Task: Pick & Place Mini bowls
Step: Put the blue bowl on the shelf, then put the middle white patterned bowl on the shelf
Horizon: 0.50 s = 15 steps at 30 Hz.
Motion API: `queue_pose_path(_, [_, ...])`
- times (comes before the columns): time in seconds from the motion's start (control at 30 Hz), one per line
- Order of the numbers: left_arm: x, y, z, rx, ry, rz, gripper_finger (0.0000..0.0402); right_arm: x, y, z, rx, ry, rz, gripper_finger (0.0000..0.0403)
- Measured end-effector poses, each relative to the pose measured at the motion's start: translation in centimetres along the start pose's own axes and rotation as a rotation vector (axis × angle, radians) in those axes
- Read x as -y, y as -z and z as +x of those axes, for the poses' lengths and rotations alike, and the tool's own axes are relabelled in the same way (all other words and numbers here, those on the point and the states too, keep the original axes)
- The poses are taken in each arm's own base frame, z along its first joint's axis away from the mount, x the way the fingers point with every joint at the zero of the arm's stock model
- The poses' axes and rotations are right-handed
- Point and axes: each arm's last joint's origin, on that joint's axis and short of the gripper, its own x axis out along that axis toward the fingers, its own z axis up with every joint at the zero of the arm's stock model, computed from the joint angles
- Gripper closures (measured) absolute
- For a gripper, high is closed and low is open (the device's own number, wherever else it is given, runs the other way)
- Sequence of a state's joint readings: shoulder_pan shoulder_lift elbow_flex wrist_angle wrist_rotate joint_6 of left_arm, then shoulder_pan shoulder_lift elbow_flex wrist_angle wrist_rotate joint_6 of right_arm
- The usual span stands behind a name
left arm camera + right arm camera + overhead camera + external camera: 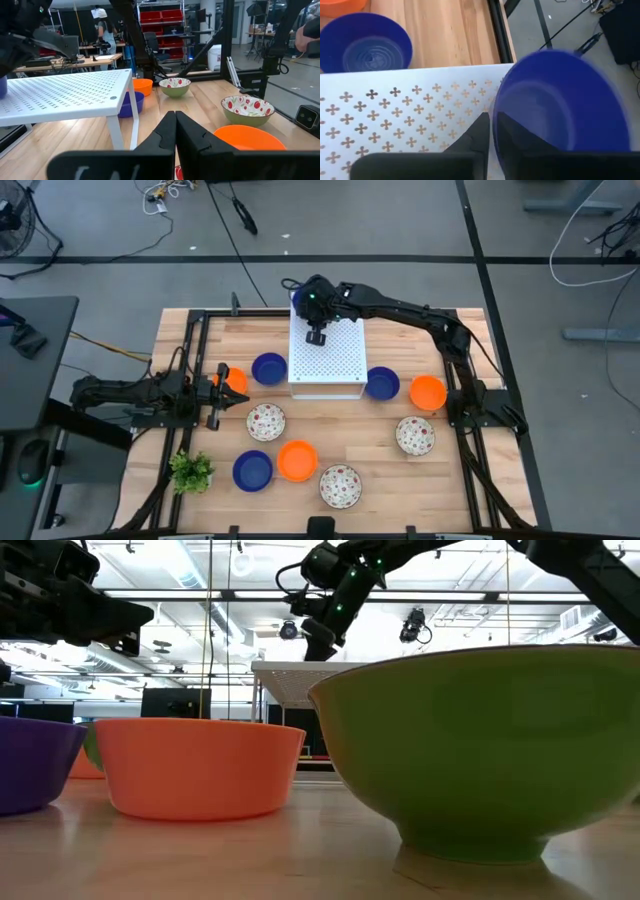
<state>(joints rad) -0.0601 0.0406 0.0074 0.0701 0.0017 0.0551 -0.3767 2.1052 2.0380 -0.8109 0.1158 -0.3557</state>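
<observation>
In the high view the white perforated board (330, 365) stands mid-table. My right gripper (306, 304) is over its far-left corner, shut on a blue mini bowl (297, 298), which fills the right part of the right wrist view (560, 100). On the table around the board rest several more mini bowls: blue (268, 368), (382, 383), (252, 470); orange (235, 379), (428, 392), (297, 460); and red-speckled (266, 422), (415, 435), (340, 486). My left gripper (215, 385) waits shut at the table's left, over the near side of the orange bowl there. My right gripper holds the blue bowl by its rim (494, 131), one finger (525, 147) inside the hollow and the other finger (477, 134) outside. The fingers slant down toward the table's left. The bowl looks blurred and hangs out past the board's far-left corner (497, 67).
A small green plant (190, 472) stands at the near-left corner. Black frame rails (190, 350) run along the table's edges. In the low view a speckled bowl's green outside (480, 750) and an orange bowl (200, 765) stand close to the camera.
</observation>
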Motion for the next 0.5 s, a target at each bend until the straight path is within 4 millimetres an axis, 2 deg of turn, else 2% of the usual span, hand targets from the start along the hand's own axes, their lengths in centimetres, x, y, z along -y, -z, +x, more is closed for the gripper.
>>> queue_pose_path(0.17, [0.0, 0.0, 0.0, 0.000, 0.000, 0.000, 0.0396, 0.0, -0.1, 0.0, 0.011, 0.004, 0.001, 0.0337])
queue_pose_path(0.33, [0.0, 0.0, 0.0, 0.000, 0.000, 0.000, 0.0396, 0.0, -0.1, 0.0, 0.013, 0.004, 0.000, 0.0287])
queue_pose_path(0.43, [0.0, 0.0, 0.0, 0.000, 0.000, 0.000, 0.0396, -0.4, -0.5, -1.0, 0.028, 0.005, 0.000, 0.0251])
queue_pose_path(0.5, [0.0, 0.0, 0.0, 0.000, 0.000, 0.000, 0.0396, -0.9, -1.0, -2.5, 0.056, 0.005, 0.024, 0.0232])
